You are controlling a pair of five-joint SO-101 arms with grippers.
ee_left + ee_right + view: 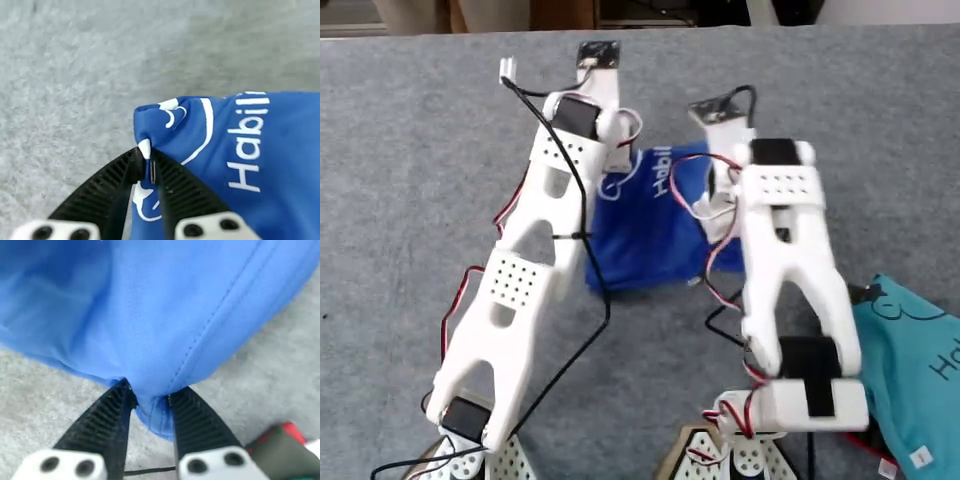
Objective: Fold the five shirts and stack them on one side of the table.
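Your left end effector (pixel 150 169) clamps a corner of the blue shirt (pixel 650 240), your right end effector (pixel 149 402) another edge. Its lettering (pixel 661 172) runs near-to-far.

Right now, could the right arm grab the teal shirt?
Probably not yet: the right gripper is shut on the blue shirt. The teal shirt lies uncovered beside that arm's base, likely reachable afterwards.

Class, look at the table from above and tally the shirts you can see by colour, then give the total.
blue shirt: 1
teal shirt: 1
black shirt: 1
red shirt: 1
Total: 4 shirts
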